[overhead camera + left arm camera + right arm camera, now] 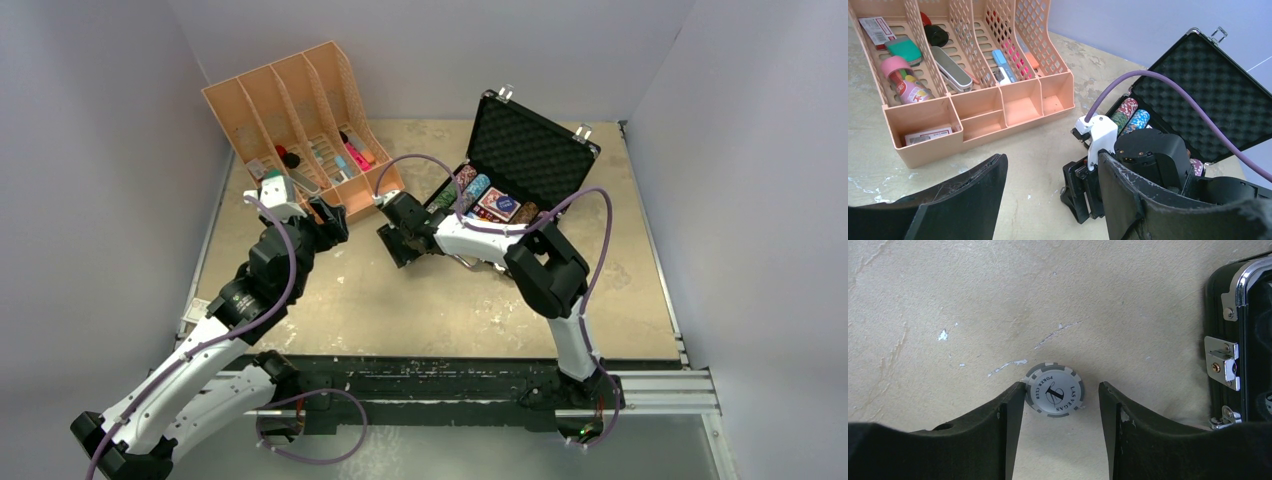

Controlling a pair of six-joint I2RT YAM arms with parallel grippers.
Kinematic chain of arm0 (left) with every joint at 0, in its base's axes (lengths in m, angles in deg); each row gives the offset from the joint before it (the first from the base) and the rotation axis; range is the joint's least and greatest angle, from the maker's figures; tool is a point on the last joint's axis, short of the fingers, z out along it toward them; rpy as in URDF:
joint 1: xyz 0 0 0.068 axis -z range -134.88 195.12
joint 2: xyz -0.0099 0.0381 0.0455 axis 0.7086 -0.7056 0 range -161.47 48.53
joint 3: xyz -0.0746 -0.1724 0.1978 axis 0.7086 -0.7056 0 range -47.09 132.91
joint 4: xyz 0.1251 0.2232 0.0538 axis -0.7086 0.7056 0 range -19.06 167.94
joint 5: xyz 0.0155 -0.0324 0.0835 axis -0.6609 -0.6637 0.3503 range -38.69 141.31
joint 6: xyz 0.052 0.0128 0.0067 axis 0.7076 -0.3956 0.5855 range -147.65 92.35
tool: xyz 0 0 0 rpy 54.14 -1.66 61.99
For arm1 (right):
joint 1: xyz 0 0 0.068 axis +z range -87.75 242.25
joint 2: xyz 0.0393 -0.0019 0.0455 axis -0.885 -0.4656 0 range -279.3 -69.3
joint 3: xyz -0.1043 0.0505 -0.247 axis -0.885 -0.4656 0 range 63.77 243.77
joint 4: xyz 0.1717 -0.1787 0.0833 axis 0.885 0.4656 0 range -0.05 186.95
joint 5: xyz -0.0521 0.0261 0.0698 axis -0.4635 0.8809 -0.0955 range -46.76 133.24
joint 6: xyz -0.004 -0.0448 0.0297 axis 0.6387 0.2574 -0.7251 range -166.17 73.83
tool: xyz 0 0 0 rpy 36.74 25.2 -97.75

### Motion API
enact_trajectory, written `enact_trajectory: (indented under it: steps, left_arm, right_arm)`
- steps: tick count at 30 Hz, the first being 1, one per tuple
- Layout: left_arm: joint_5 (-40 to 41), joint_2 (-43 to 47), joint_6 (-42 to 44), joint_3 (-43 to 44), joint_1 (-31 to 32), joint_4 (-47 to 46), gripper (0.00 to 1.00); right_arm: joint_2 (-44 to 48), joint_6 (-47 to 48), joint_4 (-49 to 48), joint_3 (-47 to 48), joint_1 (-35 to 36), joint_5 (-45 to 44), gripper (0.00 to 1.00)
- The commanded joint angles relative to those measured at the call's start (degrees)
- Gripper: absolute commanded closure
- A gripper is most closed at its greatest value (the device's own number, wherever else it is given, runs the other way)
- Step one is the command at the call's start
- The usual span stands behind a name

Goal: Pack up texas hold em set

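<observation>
A grey-and-white poker chip [1055,390] marked "Las Vegas Poker Club" lies flat on the table. My right gripper [1062,386] is open over it: the left finger's edge touches the chip and the right finger stands a gap away. In the top view the right gripper [395,245] points down just left of the open black briefcase [530,150], which holds rows of striped chips [470,190] and a card deck [498,205]. Near the organiser's front corner, my left gripper [335,222] is open and empty [1052,157].
The orange slotted organiser [300,110] stands at the back left with pens, tubes and small items in its bays. The briefcase's side with silver latch [1220,362] is close to the right of the right gripper. Grey walls enclose the table on three sides.
</observation>
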Motion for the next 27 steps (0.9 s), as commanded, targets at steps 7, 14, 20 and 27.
enact_trajectory:
  steps: [7, 14, 20, 27]
  left_arm:
    - [0.2, 0.43, -0.51, -0.52, -0.17, -2.57, 0.34]
    - [0.39, 0.85, -0.54, -0.61, -0.12, -2.58, 0.34]
    - [0.39, 0.78, -0.47, -0.71, -0.1, -2.57, 0.34]
    - [0.47, 0.65, -0.55, -0.84, -0.16, -2.57, 0.34]
  right_arm:
    - [3.02, -2.92, 1.24, 1.5, 0.12, -0.9, 0.49]
    - [3.17, -1.92, 0.23, 1.32, 0.08, 1.32, 0.4]
    - [-0.05, -2.0, 1.92, 2.11, 0.15, -0.48, 0.38]
    - [-2.56, -1.42, 3.31, 2.82, 0.21, -1.92, 0.4]
